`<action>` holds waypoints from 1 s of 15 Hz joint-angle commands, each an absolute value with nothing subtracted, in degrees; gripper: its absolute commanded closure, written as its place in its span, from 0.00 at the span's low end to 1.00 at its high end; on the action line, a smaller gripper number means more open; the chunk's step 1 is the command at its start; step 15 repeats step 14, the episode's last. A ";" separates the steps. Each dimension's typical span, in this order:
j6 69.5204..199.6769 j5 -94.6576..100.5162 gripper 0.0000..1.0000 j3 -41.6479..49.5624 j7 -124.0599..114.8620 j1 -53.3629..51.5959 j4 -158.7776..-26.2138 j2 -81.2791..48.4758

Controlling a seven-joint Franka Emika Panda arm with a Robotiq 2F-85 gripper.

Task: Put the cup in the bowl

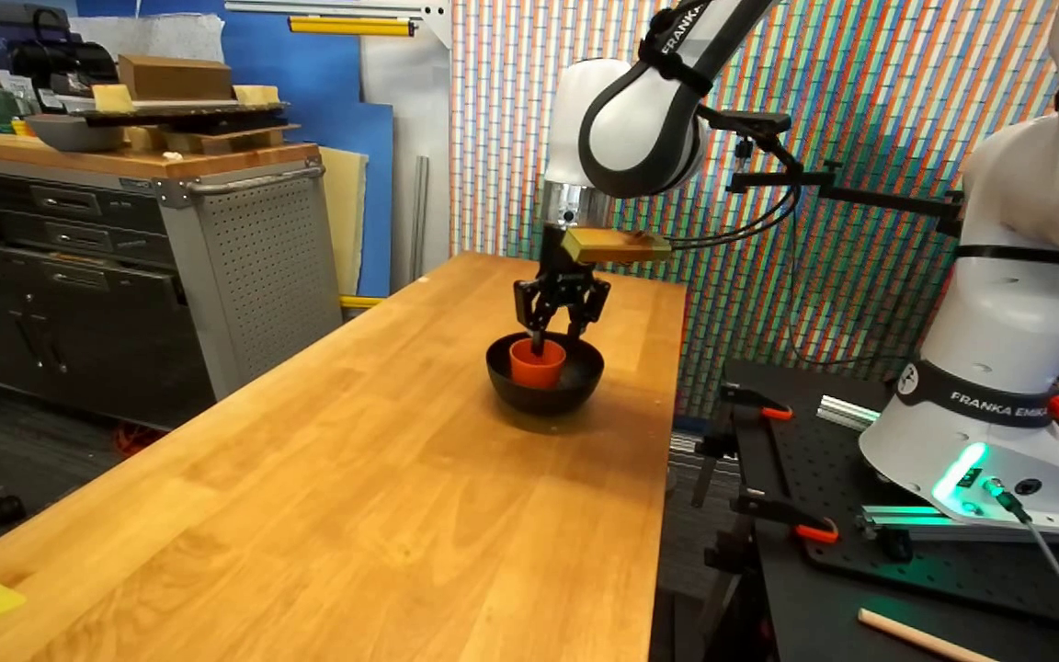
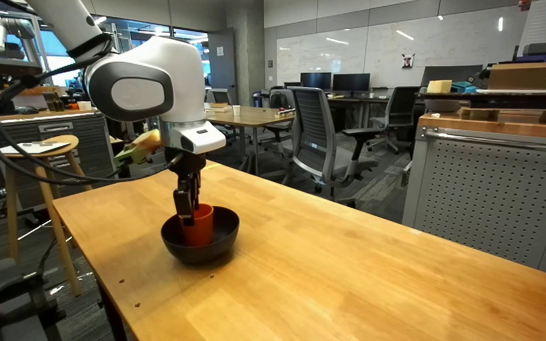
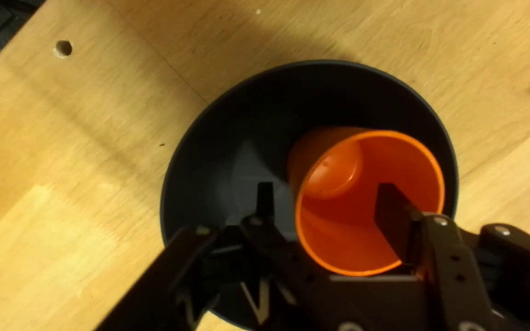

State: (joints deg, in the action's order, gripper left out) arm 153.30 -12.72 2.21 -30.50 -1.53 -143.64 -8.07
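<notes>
The small orange-red plastic-looking cup [image 1: 537,373] sits inside the round black bowl [image 1: 543,401], off-centre; beneath the bowl lies a honey-coloured wooden table [image 2: 349,265]. Over the bowl, the black two-fingered gripper [image 3: 327,202] has its fingers [image 3: 391,216] spread well apart, clenching nothing: one reaches down into the cup, the other hangs outside it, over the bowl's bare side. That straddle would suit a pinch on the cup's wall, and the spread presumably leaves the cup's weight to the bowl; the placing looks all but done. In both exterior views the bowl's wall hides the cup's base; whether it rests flat, and whether either finger touches the cup, I cannot tell. In the wrist view, gripper and frame edge crop the bowl.
</notes>
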 commanded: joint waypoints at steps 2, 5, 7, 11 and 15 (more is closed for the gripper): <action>146.27 -5.90 0.00 0.00 -31.01 -4.68 -145.86 2.68; 135.45 -3.51 0.00 -4.88 -30.67 -7.18 -143.19 6.82; 127.55 -7.10 0.00 -8.36 -28.23 -9.58 -139.86 7.52; 122.77 -7.18 0.01 -11.48 -28.91 -10.92 -137.82 7.27; 118.59 -7.44 0.00 -12.69 -27.97 -12.07 -135.19 7.13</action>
